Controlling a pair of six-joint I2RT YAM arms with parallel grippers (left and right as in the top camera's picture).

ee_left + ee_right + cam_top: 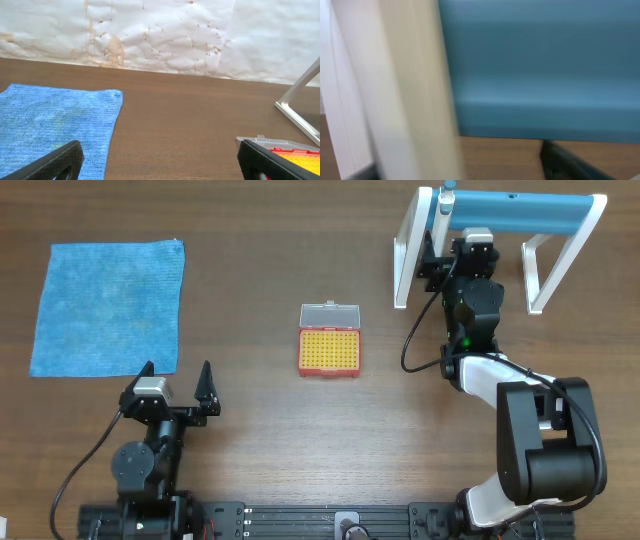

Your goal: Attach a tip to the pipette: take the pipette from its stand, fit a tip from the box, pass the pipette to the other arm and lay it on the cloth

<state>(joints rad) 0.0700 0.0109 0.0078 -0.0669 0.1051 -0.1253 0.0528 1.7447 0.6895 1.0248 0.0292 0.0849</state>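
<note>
— What is your wooden table [250, 460] carrying?
— Start from the tip box [329, 342], near the middle with its lid open. Your blue cloth [108, 308] lies flat well to its left. The white-legged stand [520, 215] with the blue bar sits to its right, farther back.

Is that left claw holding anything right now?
No, the left claw stands open at the near edge of the blue cloth, with nothing in its grasp.

right arm [490, 376] white-black links | green LED [465, 341] | black cables [404, 356] | left end effector [177, 370] black
</note>
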